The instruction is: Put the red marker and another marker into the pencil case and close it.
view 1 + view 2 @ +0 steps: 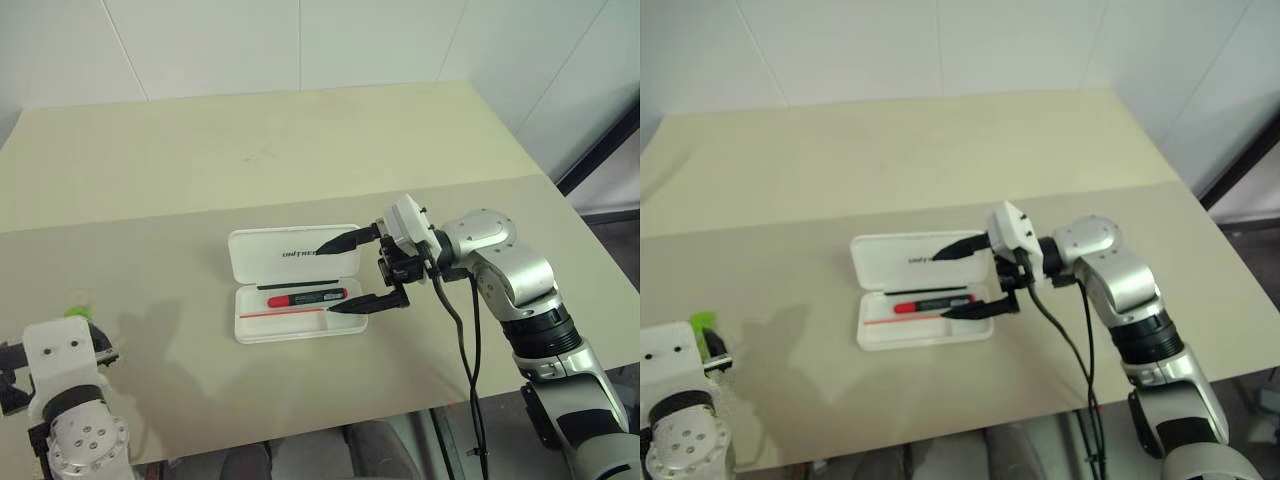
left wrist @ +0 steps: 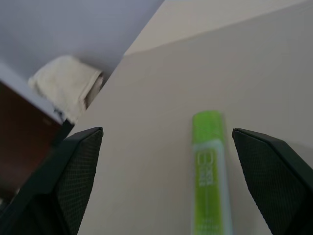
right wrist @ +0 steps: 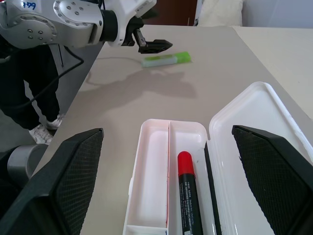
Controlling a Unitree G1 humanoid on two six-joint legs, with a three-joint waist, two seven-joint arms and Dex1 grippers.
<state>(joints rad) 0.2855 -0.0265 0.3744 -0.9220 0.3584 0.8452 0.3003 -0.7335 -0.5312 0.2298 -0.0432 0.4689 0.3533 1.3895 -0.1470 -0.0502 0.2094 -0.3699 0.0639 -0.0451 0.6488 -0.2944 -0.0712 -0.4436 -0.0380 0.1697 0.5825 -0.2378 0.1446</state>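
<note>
Right gripper [image 1: 342,275]: two black wedge-shaped fingers spread wide, holding nothing. One finger lies over the lid, the other over the near edge of the tray, so they straddle the right end of the pencil case [image 1: 250,250]. Finger pads [image 3: 73,171] have a fine mesh texture.

Pencil case: flat white plastic, rounded corners, lying open on the table [image 1: 250,150]. Lid is folded back on the far side with dark lettering on it. Tray is on the near side, with a thin divider running lengthwise and a red line along it.

Red marker [image 1: 307,297]: already in the tray, in the compartment next to the hinge. Slim dark barrel, red cap. Long axis runs parallel to the case's long side, cap end towards the robot's left. The near compartment beside it looks free.

Left gripper [image 3: 152,45]: fingers apart, nothing between them, hovering at the left near corner of the table. Green marker [image 2: 210,171] lies flat on the table just in front of its fingers, not touching either. It is short, stubby, bright green with a paler label band. It points roughly along the gripper's own line and sits closer to one finger than the other.

Table: matte beige, smooth, with a seam across the middle. The stretch between green marker and case is well apart and bare. Green marker is near the table's left edge.
</note>
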